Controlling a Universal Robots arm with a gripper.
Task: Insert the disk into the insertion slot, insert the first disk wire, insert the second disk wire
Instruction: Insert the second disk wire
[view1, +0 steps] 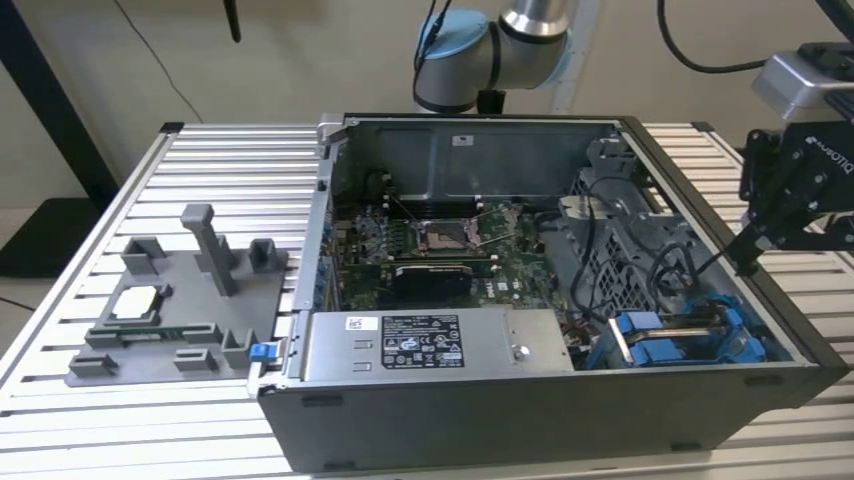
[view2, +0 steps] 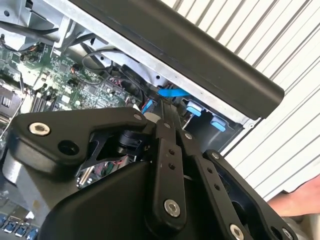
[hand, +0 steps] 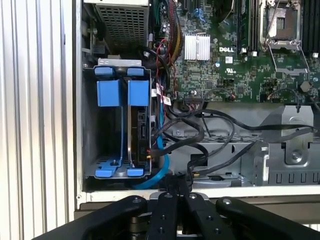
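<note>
The disk (hand: 136, 131) stands on edge in its blue frame inside the insertion slot (hand: 107, 131), a grey drive cage with blue tabs, seen at the case's near right corner (view1: 681, 338) in the exterior view. A blue wire (hand: 161, 162) loops from the disk's end beside black wires (hand: 200, 131); it appears again (view2: 172, 92) in the second wrist view. My gripper (view1: 742, 262) hangs over the case's right wall above the cage, shut. Its tips (hand: 173, 181) (view2: 162, 106) sit right beside the blue wire. A thin black wire shows between them.
The open computer case (view1: 801, 345) lies on a slatted metal table (view1: 227, 170). Inside are the motherboard (view1: 441, 245) and a grey power-supply box (view1: 427, 345). A grey fixture (view1: 174, 320) stands on the exterior view's left. A person's hand (view2: 296, 202) is close by.
</note>
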